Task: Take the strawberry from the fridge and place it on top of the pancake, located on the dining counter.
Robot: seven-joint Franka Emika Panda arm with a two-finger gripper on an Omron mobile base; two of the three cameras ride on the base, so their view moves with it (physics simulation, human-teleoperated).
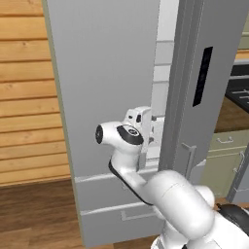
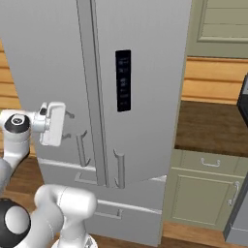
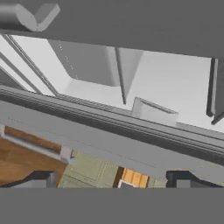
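The right fridge [image 1: 112, 97] door stands slightly ajar. Gripper [image 3: 111, 181] is released, jaws wide, holding nothing, positioned at the gap beside the left door's edge.

Fridge [image 2: 145, 72] matt grey metal; wall planks [image 1: 24, 97] wood, satin.

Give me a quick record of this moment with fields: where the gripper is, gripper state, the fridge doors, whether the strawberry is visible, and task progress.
gripper location: gripper raised in front of the fridge, at the gap between its two doors
gripper state: open, holding nothing
fridge doors: right door partly open, pale interior showing through the gap; left door looks shut
right door panel: dark display strip
strawberry: cannot be made out in these pictures
task progress: strawberry not yet picked
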